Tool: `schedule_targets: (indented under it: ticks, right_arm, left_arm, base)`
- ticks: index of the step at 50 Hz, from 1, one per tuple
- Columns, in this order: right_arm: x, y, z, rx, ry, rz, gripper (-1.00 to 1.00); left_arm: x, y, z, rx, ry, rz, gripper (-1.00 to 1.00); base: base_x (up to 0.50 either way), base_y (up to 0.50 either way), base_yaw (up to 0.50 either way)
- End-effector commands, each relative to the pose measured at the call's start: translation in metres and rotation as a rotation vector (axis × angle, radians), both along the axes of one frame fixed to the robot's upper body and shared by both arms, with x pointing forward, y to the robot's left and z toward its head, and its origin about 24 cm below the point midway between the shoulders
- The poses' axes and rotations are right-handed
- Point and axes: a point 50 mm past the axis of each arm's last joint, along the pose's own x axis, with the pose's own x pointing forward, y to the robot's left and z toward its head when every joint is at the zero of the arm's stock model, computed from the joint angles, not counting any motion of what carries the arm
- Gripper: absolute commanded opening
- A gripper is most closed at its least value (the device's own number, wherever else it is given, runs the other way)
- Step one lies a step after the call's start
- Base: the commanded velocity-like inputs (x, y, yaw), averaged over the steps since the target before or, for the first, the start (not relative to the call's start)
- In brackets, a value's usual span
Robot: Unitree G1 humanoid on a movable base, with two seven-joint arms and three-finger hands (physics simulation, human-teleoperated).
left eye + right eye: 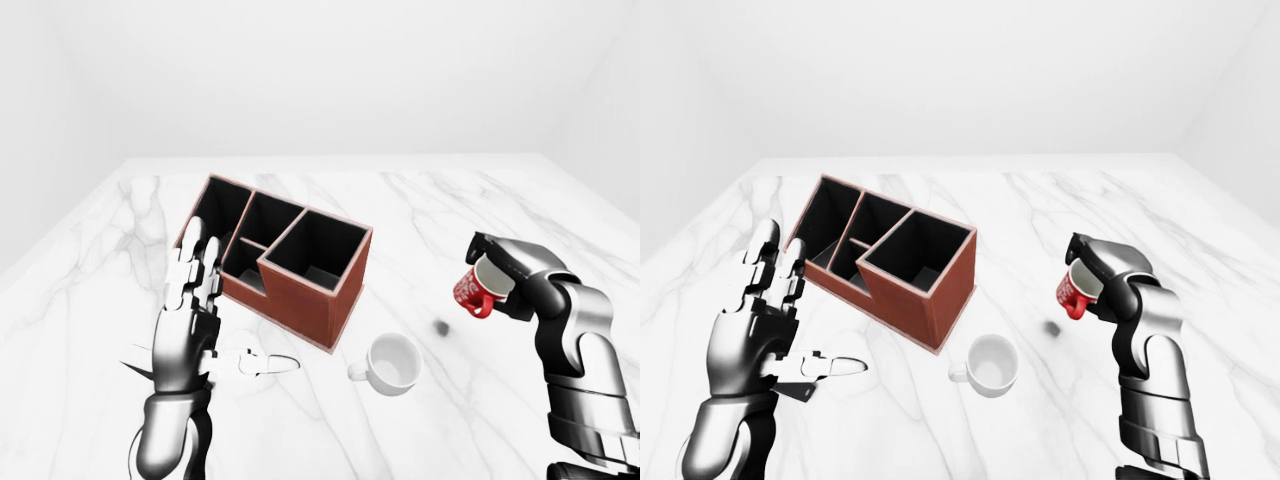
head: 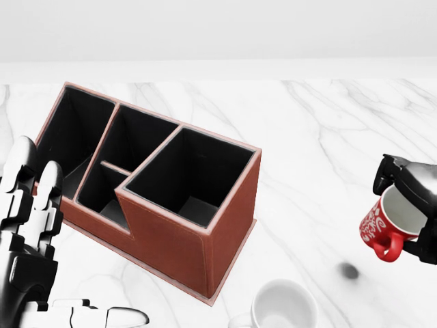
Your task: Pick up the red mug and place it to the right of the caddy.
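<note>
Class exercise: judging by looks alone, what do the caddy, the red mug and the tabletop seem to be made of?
Caddy: probably leather or leatherette, matte reddish-brown with pale edges like stitched seams.
Red mug: likely glazed ceramic, glossy red with white print and a pale inside.
Tabletop: looks like polished marble, white with grey veins.

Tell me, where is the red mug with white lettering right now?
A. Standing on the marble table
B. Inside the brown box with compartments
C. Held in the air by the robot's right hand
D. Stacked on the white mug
C: the red mug with white lettering sits tilted in the right hand, above its small shadow on the marble table.
</note>
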Motion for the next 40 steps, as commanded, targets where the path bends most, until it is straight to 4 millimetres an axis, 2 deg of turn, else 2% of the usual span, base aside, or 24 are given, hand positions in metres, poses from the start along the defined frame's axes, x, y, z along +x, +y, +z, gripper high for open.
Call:
schedule_targets:
  ticks: [1, 6, 15, 23, 40]
  right_arm:
    - [0.014, 0.025, 0.002, -0.010, -0.010, 0.062, -1.00]
    - [0.020, 0.036, -0.005, -0.006, 0.017, 0.090, -1.00]
    - [0.044, 0.052, -0.011, 0.014, 0.078, 0.128, -1.00]
    - [0.047, 0.067, -0.026, 0.028, 0.131, 0.163, -1.00]
    - [0.057, 0.078, -0.043, 0.066, 0.221, 0.186, -1.00]
  left_arm:
    - [0.000, 0.000, 0.000, 0.000, 0.001, -0.001, 1.00]
    - [0.000, 0.000, 0.000, 0.000, 0.001, -0.001, 1.00]
    - [0.000, 0.000, 0.000, 0.000, -0.002, -0.003, 1.00]
    - [0.000, 0.001, 0.000, 0.000, 0.002, -0.002, 1.00]
    - [0.002, 0.001, -0.001, -0.001, 0.004, -0.001, 1.00]
  base:
    - [0.00, 0.00, 0.00]
    - [0.00, 0.00, 0.00]
    - [0.00, 0.00, 0.00]
    - [0.00, 0.00, 0.00]
    - [0.00, 0.00, 0.00]
